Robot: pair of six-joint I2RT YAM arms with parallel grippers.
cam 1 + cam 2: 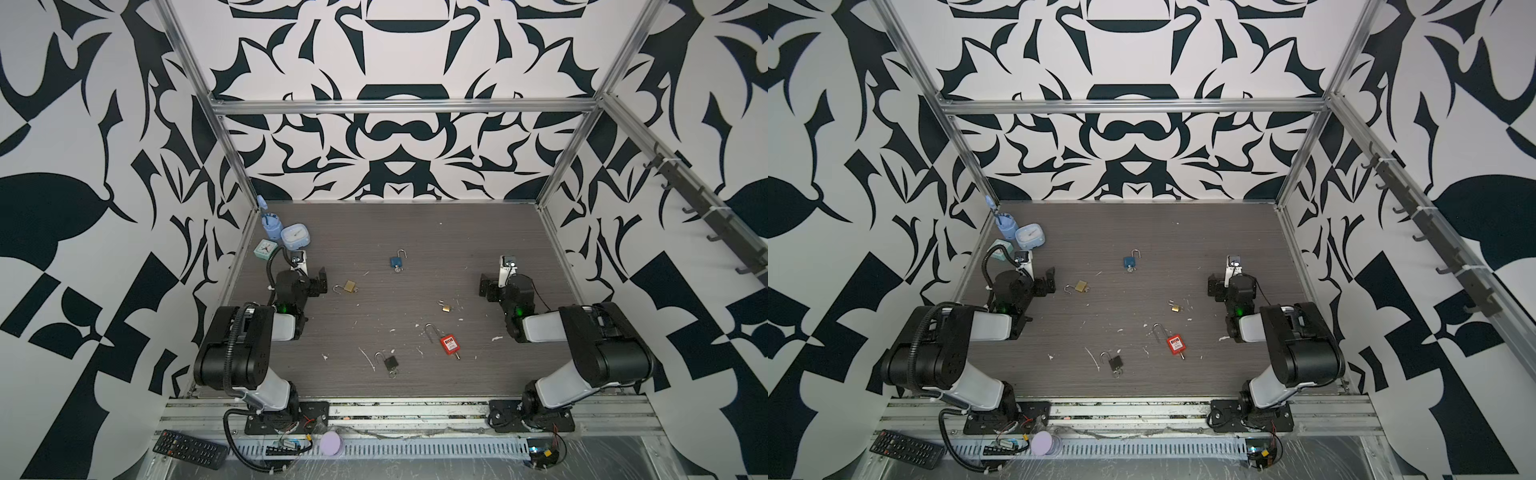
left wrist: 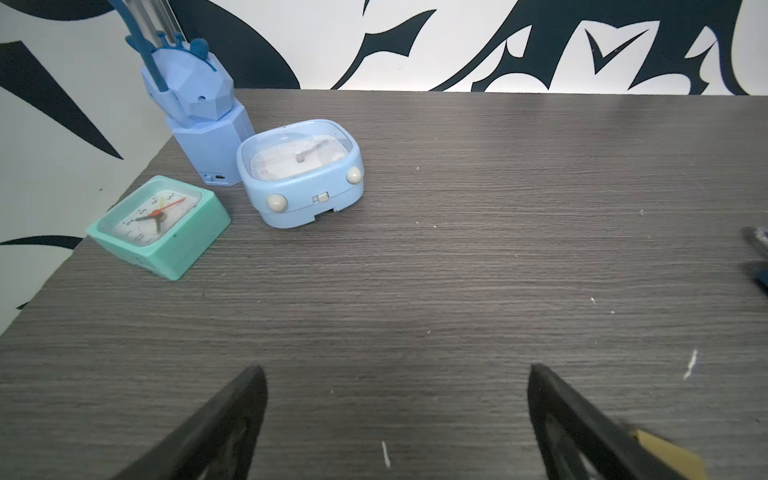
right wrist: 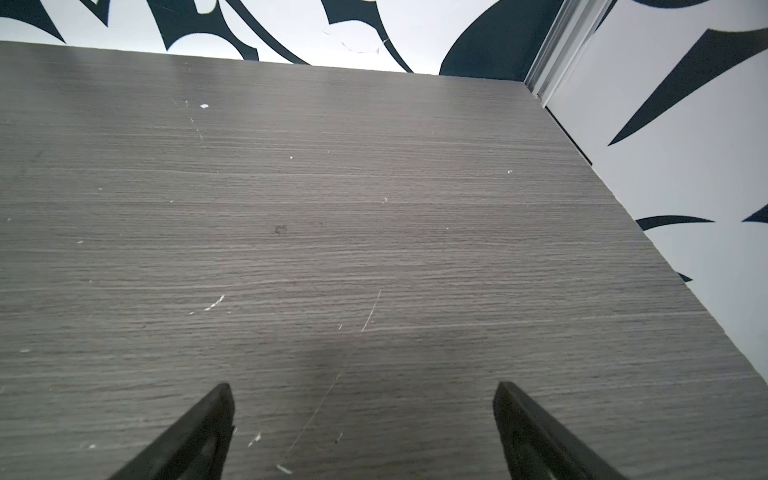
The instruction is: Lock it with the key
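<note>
**Brass padlock just beside the wide-spread left gripper**

Black fingers of the left gripper (image 2: 397, 370) are spread as wide as they go, and nothing is held between them. The right gripper (image 3: 363, 386) is likewise spread wide and empty.

A brass padlock (image 1: 350, 286) lies flat on the table (image 1: 415, 232) just beside the left gripper. Its open shackle is turned toward that gripper, and its long axis is laid across toward the right arm. Whether a key sits in it cannot be told.

The right gripper is set well apart from the brass padlock, so the left arm is judged the nearer.

Beyond the brass padlock, toward the back wall, a blue padlock (image 1: 397, 262) is seen with a key (image 1: 398, 270) in its base. Nearer the arm bases than the brass padlock, a black padlock (image 1: 390, 362) and a red padlock (image 1: 449, 345) are laid, both keyed, shackles open.
</note>
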